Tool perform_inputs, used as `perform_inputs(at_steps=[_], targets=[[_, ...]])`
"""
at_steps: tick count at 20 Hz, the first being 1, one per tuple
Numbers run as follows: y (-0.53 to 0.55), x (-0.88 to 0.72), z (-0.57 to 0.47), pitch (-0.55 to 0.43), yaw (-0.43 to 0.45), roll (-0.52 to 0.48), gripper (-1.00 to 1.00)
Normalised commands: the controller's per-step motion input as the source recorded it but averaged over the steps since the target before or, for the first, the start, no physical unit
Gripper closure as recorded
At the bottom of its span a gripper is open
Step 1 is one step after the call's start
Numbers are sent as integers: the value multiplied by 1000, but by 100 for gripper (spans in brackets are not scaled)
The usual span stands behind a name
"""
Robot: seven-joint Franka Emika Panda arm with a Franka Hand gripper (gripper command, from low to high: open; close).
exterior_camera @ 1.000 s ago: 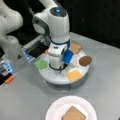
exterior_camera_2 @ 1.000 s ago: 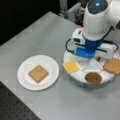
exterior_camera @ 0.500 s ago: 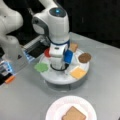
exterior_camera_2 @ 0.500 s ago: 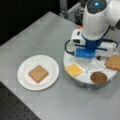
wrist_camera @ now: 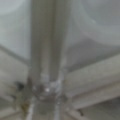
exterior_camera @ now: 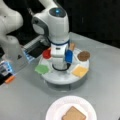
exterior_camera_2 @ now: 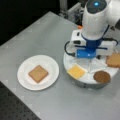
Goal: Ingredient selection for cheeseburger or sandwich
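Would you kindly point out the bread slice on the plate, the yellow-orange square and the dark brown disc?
bread slice (exterior_camera_2: 38,73): a front view, centre of its top face.
yellow-orange square (exterior_camera_2: 76,71): a front view, middle of its surface.
dark brown disc (exterior_camera: 83,56): a front view, centre of its top.

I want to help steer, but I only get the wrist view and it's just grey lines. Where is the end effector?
Observer: In a front view the end effector is low over the middle of a round white tray.
Operator: What food is there?
Observer: A green square, a red round piece, a yellow-orange square, a dark brown disc and a tan bread slice.
Operator: Is a sandwich started?
Observer: Only a lone bread slice lies on the white plate.
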Motion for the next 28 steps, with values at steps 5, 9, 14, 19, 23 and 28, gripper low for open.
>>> perform_inputs(at_steps=[5, 9, 14, 19, 23, 28], targets=[[-76, -153, -72, -74, 263, 50, -100], [-37, -133, -38, -73, 269, 12, -100], [-34, -108, -31, -36, 265, 30, -100], [-59, -79, -29, -5, 277, 45, -100], [-73, -50, -28, 4, 272, 52, -100], [-76, -11, -33, -7, 270, 52, -100]])
